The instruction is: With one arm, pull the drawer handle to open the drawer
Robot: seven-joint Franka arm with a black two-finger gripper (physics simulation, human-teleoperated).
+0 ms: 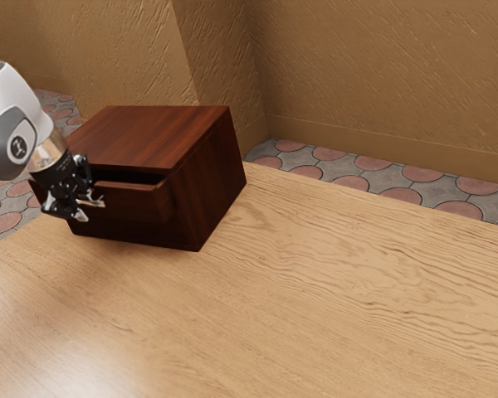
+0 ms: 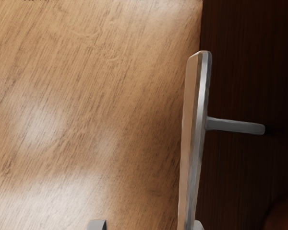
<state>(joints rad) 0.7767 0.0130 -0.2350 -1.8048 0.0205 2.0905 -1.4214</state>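
Note:
A dark wooden cabinet (image 1: 162, 137) stands on the table at the exterior view's left. Its drawer (image 1: 137, 203) sits slightly pulled out, with a dark gap under the cabinet top. My gripper (image 1: 76, 206) is at the drawer's front, on the silver handle (image 1: 91, 200). In the wrist view the handle (image 2: 194, 143) is a long bar joined by a post (image 2: 235, 126) to the drawer front (image 2: 249, 72). The bar lies between my fingertips (image 2: 97, 224), close against the one nearer the drawer and well apart from the other. My gripper (image 2: 146, 225) is open.
The light wooden table (image 1: 315, 290) spreads wide toward the exterior view's right and front. Beyond its far edge lie a tiled floor (image 1: 398, 178) and brown walls (image 1: 382, 66). The cabinet stands near the table's left rear corner.

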